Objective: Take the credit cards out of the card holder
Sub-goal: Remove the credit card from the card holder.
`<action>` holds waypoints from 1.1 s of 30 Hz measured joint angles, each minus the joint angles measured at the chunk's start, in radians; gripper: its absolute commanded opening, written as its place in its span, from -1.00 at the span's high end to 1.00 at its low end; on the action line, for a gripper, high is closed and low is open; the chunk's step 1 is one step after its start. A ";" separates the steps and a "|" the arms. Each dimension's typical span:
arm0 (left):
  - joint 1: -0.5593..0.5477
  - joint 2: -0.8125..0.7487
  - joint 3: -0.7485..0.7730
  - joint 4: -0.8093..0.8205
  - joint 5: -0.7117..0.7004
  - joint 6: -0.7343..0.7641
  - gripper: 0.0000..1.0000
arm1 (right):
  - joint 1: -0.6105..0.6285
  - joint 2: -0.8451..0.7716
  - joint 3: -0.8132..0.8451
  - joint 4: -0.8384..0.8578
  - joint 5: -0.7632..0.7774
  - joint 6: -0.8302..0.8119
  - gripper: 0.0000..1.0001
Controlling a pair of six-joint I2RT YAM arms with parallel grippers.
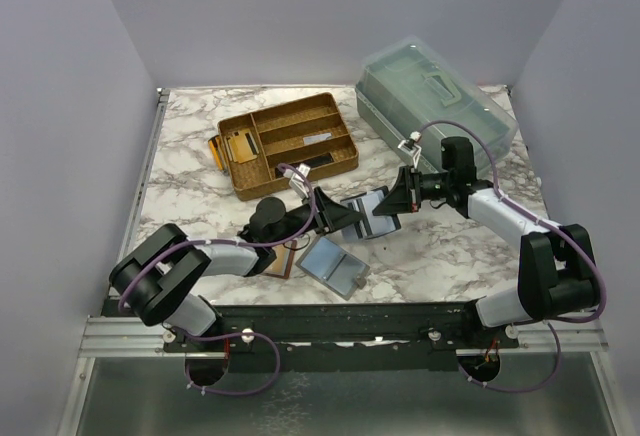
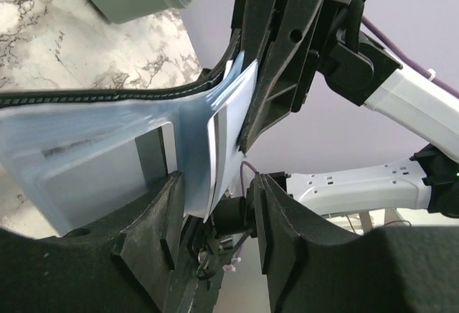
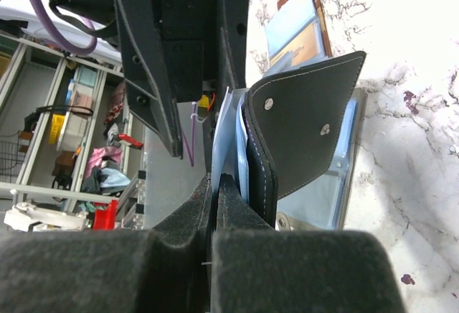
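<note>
1. Behind and to the left of the card holder (image 1: pixel 364 206): a gold-tan divided tray (image 1: pixel 272 110) on the marbled worktop (image 1: pixel 440 246), with gold-tan cards (image 1: pixel 240 146) and a long black bar (image 1: pixel 322 160) in its compartments.
2. Nearer than the card holder and to its left: a brown holder (image 1: pixel 285 259), lying open, partly hidden by the left arm.
3. Just in front of the card holder: a grey-outside holder (image 1: pixel 335 266), open flat on the worktop, blue-grey pockets facing up.
4. At the card holder's left side: the left pincer (image 1: pixel 348 218), fingers (image 2: pixel 154 237) part-way apart and straddling the holder's pale inner leaf. One finger against the leaf, a gap showing at the other. Not clamped yet.
5. The card holder itself: up between the two pincers, open, with a black outside, a strap tab carrying two snaps, and blue-grey pockets inside.
6. At the card holder's inner face: a thin, pale silvery-blue pocket leaf (image 3: pixel 224 130), its edge standing out from the cover.
7. At the card holder's right side: the right pincer (image 1: pixel 392 204), fingers (image 3: pixel 179 220) pressed together on the edge of that pocket leaf.
8. Behind and to the right of the card holder: a clear lidded box (image 1: pixel 435 91) on the worktop.
</note>
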 measured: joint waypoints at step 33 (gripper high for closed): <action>-0.037 0.057 -0.014 0.135 0.020 -0.021 1.00 | -0.005 -0.050 -0.012 0.011 -0.062 -0.018 0.23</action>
